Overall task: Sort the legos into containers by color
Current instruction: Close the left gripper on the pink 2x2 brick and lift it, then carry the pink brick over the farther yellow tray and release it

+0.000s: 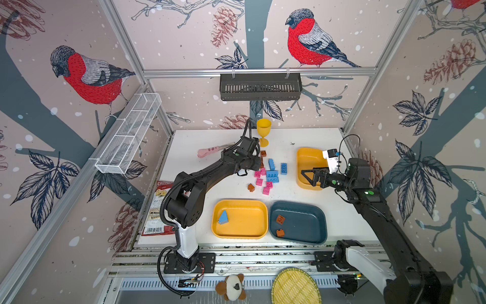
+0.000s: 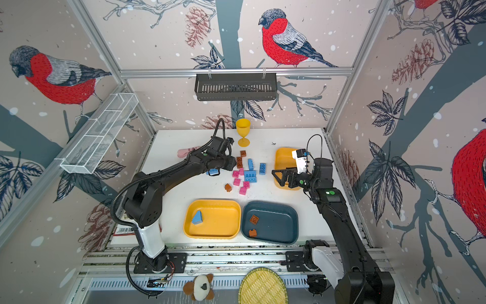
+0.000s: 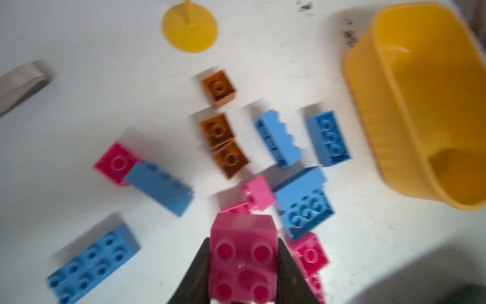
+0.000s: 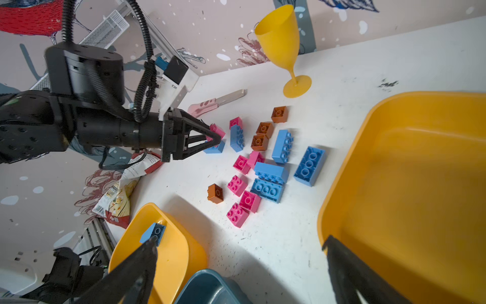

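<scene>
The small pink square plastic brick (image 3: 243, 258) sits pinched between the two jaws of your left gripper (image 4: 216, 139), which is closed tight on its sides. It hangs just over the pile of loose blue, pink and brown-orange plastic legos (image 1: 272, 173) in the middle of the white bench (image 1: 302, 136), with a blue brick (image 4: 215, 148) right under it.

Lift it straight up first, so you do not bump that blue brick or the others near it. Hold the squeeze steady.

The big yellow plastic tray (image 1: 247, 223) has a blue wedge brick (image 1: 223, 218) in it. The dark teal plastic tray (image 1: 305, 226) has two brown-orange square bricks (image 1: 280, 219). So I think pink belongs in the small yellow plastic tray (image 1: 307, 160), which looks empty.

Watch out: your right gripper (image 1: 307, 177) hangs over that tray, jaws wide open and holding nothing. Move it aside first, or the arms may bump. Then go low over the tray and let go gently, so the brick does not bounce out.
</scene>
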You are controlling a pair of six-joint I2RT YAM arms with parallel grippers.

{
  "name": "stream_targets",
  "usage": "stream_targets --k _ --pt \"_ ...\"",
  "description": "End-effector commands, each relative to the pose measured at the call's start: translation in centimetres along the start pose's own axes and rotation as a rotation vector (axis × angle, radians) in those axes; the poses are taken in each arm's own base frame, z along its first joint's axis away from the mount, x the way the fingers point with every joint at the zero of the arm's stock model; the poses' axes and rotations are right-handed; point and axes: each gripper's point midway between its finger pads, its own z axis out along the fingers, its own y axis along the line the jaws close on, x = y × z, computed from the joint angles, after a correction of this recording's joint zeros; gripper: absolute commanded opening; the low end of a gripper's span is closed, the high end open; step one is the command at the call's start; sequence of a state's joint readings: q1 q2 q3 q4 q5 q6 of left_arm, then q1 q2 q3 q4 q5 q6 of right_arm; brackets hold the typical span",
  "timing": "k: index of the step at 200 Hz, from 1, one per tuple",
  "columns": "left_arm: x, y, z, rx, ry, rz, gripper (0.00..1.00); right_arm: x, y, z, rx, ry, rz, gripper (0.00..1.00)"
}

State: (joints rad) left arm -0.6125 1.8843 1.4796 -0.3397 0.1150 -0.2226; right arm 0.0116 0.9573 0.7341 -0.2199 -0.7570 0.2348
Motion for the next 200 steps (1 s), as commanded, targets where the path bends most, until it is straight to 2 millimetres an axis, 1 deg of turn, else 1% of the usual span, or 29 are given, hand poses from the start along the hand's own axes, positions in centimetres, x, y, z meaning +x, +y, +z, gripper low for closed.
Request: stream_targets --k 1,12,16,40,54,72,94,109,123,139,149,166,186,200 --pt "-1.9 -5.3 0.7 0.189 -0.025 0.007 0.32 -0.6 -0.4 -0.5 0.011 -0.005 -0.007 0.99" --pt "-2.7 -7.1 1.5 0.240 -0.037 0.014 0.32 -0.8 -0.8 -0.7 0.025 -0.007 -0.003 0.99" --pt "-2.9 -7.5 1.8 0.253 -0.039 0.013 0.32 -0.9 -1.0 -0.8 0.031 -0.009 -0.003 1.00" --pt "-3.8 -10.7 3.8 0.334 -0.050 0.033 0.32 -1.4 -1.9 -1.2 0.072 -0.016 -0.005 0.99" --pt "-4.3 -12.2 4.9 0.383 -0.077 0.031 0.31 -1.6 -2.3 -1.3 0.090 -0.016 -0.006 0.99" --pt "-5.4 -14.6 5.8 0.453 -0.128 0.026 0.31 -1.6 -2.5 -1.5 0.106 -0.022 -0.006 1.00" --pt "-5.8 -17.0 7.2 0.515 -0.159 0.021 0.31 -1.6 -2.9 -1.8 0.131 -0.026 -0.006 0.99" --pt "-5.6 -17.8 8.5 0.533 -0.159 0.015 0.31 -1.6 -3.1 -2.0 0.144 -0.031 -0.003 1.00" --pt "-5.2 -18.0 9.8 0.542 -0.156 0.007 0.31 -1.5 -3.1 -2.0 0.145 -0.035 -0.001 0.99" --pt "-5.2 -18.4 10.7 0.561 -0.180 0.010 0.32 -1.4 -3.1 -2.0 0.142 -0.037 0.004 1.00" --pt "-5.2 -18.3 11.2 0.555 -0.183 0.009 0.38 -1.3 -3.1 -2.0 0.140 -0.038 0.008 0.99" --pt "-5.4 -18.3 11.1 0.551 -0.187 0.023 0.53 -1.2 -3.0 -1.9 0.132 -0.041 0.011 1.00" --pt "-6.0 -18.3 9.7 0.542 -0.214 0.041 0.72 -1.1 -2.9 -1.9 0.126 -0.039 0.012 0.99" --pt "-6.6 -18.4 8.0 0.538 -0.236 0.063 0.78 -1.0 -2.9 -1.8 0.118 -0.039 0.013 1.00"
